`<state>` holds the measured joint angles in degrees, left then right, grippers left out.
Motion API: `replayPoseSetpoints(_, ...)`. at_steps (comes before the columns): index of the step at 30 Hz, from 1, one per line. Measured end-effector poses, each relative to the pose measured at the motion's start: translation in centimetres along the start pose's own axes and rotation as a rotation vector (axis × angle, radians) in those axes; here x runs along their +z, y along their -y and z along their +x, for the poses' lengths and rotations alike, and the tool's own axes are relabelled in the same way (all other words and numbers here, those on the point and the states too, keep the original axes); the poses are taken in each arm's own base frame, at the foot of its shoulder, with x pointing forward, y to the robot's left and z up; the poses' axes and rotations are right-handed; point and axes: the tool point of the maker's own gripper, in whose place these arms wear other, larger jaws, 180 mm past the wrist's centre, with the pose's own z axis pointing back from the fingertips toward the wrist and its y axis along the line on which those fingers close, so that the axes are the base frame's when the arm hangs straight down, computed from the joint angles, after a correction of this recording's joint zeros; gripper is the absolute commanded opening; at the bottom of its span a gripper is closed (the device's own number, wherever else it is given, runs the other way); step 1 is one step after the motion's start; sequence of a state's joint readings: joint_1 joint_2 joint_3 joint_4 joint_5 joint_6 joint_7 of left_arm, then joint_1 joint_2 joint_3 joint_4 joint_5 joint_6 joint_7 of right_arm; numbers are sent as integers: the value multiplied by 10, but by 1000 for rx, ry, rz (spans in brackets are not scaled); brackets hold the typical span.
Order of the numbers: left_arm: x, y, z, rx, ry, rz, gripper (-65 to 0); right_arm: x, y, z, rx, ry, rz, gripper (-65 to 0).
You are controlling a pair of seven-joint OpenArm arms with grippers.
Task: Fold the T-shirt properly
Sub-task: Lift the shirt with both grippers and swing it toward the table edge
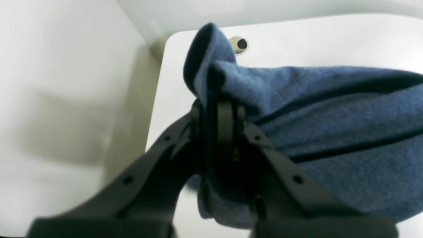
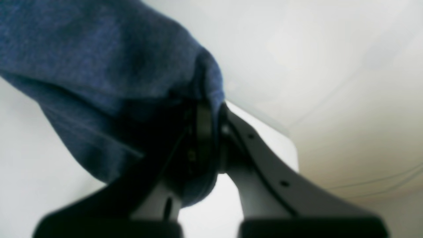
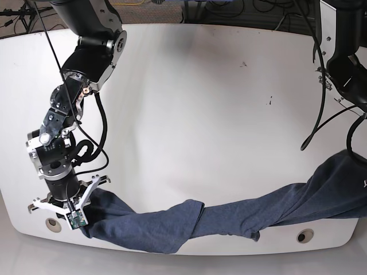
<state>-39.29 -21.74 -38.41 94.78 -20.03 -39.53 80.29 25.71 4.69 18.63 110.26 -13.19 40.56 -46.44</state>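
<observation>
Here, along the near edge of the white table (image 3: 189, 114): the T-shirt (image 3: 229, 220), stretched into a loose twisted rope between the two arms and sagging mid-span, held in the air clear of the tabletop. At the base view's left, the right gripper (image 2: 211, 132), clamped tight on a bunched corner of cloth. At that view's right, the left gripper (image 1: 218, 115), out of that frame but close up in its own wrist view, pinched on a rolled fold of the same fabric.

For the step in hand, judged to be spreading the garment flat before any fold: best done by drawing the two held corners apart evenly and level, staying high enough to let the twist near the middle fall out, then dragging away from the front edge so that no cloth hangs off. Uneven tension likely to lock the twist in rather than free it.

Materials: soft heathered navy-blue knit, matte, finely flecked, with darker seam lines running along the folds; limp and prone to bunching. Fingers of both grippers (image 1: 224, 122): hard black plastic, flat and slim, with small screw holes. Table: smooth, glossy, rounded at the corners, with round grommet holes (image 3: 304, 235) near the front edge. Farther back, bare tabletop, then dark cables (image 3: 275, 17) beyond the far rim.
</observation>
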Motion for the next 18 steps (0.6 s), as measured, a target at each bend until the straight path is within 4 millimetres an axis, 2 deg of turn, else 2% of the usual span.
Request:
replayPoseSetpoints(6,1,-2,3,3,1,7,-625,6,8,9,11,26,-22,-650)
replayPoseSetpoints(8,1,-3,-2,3,-12,11,-625,7,5,3,13,13,-16,-650)
replayPoseSetpoints(11,-3,2,-13,-4,-28,-2,-624,9,-6,-16,14,-29,10,-650)
replayPoseSetpoints(14,-9,14,-41,-1,-98,-23,-624,14,-23,-46,16,-103,46,-650)
replayPoseSetpoints(18,-16,33,-93,1,-229,-59,-624,26,-48,-88,17,-200,98,-650)
